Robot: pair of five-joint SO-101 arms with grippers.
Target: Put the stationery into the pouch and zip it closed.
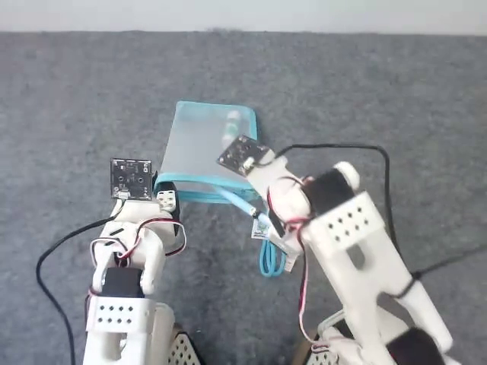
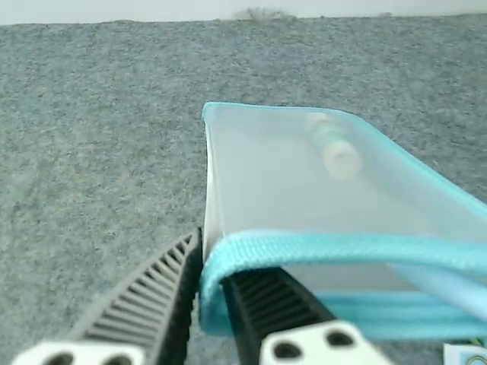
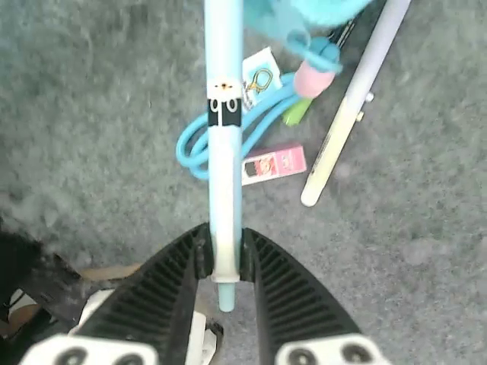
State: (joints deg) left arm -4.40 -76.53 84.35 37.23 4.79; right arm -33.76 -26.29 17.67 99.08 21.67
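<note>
- High view: you have the flat translucent plastic pouch with turquoise zip trim (image 1: 204, 148) lying on the grey carpeted table (image 1: 76, 91), in front of both arms. A whitish-green cylindrical item (image 1: 230, 125) shows through its far corner.
- High view: the left gripper (image 1: 167, 198) sits at the pouch's near corner, touching the trim. The right arm (image 1: 346, 228) leans in from the other side. A slim pale blue pen (image 1: 240, 201) slants just beside the pouch's near edge. A looped blue cord (image 1: 268, 262) with small paper tags (image 1: 262, 228) lies on the carpet close to that arm.
- Left wrist view: your left gripper (image 2: 211, 262) is clamped down on the turquoise trim at the pouch (image 2: 304, 182) corner. Its ribbed fingers (image 2: 163, 293) are pressed onto the band from both sides, with no free gap. The upper zip band stands above the lower one, so the mouth gapes toward the camera. The cylindrical item (image 2: 335, 148) lies inside, toward the far end.
- Right wrist view: your right gripper (image 3: 225, 239) is drawn in narrow on the pale blue pen (image 3: 224, 152), pinching it close to one end. The pen runs straight from the fingers (image 3: 179, 277) toward the turquoise pouch edge (image 3: 304, 11).
- Right wrist view: a long white-lilac pen (image 3: 350, 114) lies loose on the carpet, near the held pen but apart from it. The blue cord (image 3: 194, 148) loops behind the held pen, with a pink tag (image 3: 274, 161) just beside it.
</note>
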